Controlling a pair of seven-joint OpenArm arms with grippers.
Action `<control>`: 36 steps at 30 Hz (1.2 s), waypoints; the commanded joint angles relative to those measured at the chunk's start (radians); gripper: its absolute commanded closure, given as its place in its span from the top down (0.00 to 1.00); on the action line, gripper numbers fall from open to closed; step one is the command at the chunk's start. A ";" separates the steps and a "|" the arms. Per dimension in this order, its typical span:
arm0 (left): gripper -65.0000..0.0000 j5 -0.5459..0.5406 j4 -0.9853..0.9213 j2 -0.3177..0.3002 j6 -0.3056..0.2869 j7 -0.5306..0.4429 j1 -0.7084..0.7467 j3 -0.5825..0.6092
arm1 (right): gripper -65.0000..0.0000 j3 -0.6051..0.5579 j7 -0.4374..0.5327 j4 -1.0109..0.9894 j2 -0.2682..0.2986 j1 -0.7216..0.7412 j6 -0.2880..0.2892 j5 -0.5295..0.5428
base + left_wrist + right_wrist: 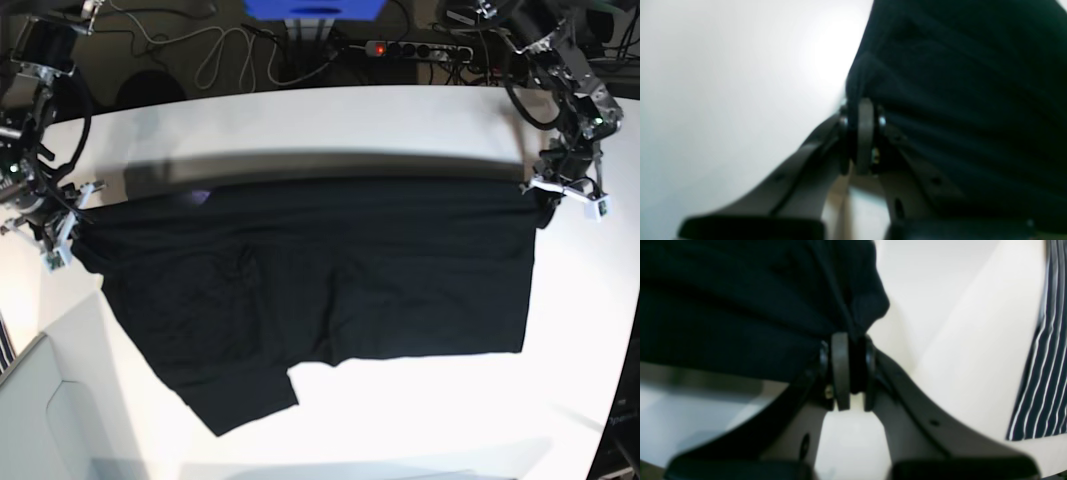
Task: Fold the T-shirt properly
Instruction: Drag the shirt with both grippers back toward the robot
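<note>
Two claws grip one black T-shirt (330,270) | left gripper (548,193) clamped on its corner | right gripper (72,212) clamped on opposite corner | shirt stretched between them above white table (330,120)

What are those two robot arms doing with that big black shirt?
They are holding up a black T-shirt to fold it. The left gripper is pinched shut on one corner of the cloth and the right gripper is pinched shut on the other. Between them the top edge is stretched out straight above the white table, and the rest hangs down towards the camera. No fold has been made yet.
</note>
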 commanded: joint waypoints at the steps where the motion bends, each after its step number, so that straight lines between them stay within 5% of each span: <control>1: 0.00 -0.001 0.019 -0.017 0.011 -0.034 0.004 -0.027 | 0.00 0.022 0.022 0.035 0.025 -0.022 -0.005 -0.018; 12: 0.00 -0.002 0.118 0.035 0.009 -0.026 0.182 -0.053 | 0.00 0.134 0.059 0.172 -0.048 -0.248 -0.005 -0.018; 20: 0.00 -0.179 0.205 0.052 0.011 -0.026 0.335 -0.054 | 0.00 0.135 0.096 0.172 -0.059 -0.323 -0.005 -0.018; 27: 0.00 -0.211 0.208 0.063 0.011 -0.026 0.380 -0.053 | 0.00 0.135 0.136 0.172 -0.059 -0.375 -0.005 -0.018; 33: 0.45 -0.213 0.214 0.077 0.003 -0.029 0.406 -0.053 | 0.27 0.135 0.136 0.172 -0.059 -0.377 -0.005 -0.018; 36: 0.56 -0.213 0.214 0.077 -0.002 -0.031 0.406 -0.054 | 0.48 0.135 0.136 0.172 -0.059 -0.377 -0.005 -0.018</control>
